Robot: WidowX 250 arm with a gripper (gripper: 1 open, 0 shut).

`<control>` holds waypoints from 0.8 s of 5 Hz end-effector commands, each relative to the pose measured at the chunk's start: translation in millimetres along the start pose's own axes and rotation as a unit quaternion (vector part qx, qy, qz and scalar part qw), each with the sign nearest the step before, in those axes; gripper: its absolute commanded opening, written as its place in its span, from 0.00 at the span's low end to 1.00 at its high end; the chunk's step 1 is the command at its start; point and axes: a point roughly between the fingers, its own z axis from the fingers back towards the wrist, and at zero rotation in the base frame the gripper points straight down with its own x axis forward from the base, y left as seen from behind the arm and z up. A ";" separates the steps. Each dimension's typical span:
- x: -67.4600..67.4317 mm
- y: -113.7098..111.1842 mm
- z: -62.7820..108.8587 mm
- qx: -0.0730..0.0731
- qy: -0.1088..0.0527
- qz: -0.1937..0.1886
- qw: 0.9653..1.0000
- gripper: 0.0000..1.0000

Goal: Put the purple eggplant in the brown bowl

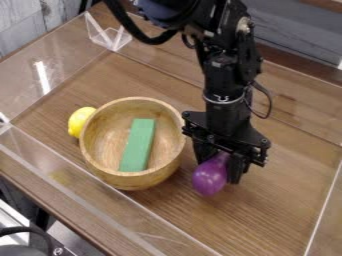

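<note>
The purple eggplant (207, 179) lies on the wooden table just right of the brown bowl (96, 165). My gripper (221, 166) points straight down over it, its black fingers shut on the eggplant's upper part, so only the bulbous lower end shows. The eggplant still looks low, at table level. The light-brown bowl holds a flat green block (138, 144) lying across its inside.
A small yellow lemon (82, 121) rests against the bowl's left rim. Clear plastic walls (54, 55) fence the table at the left, back and front. The black arm (230, 60) rises above the gripper toward the back.
</note>
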 end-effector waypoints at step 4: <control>-3.4 21.2 46.2 0.004 -0.032 0.015 0.999 0.00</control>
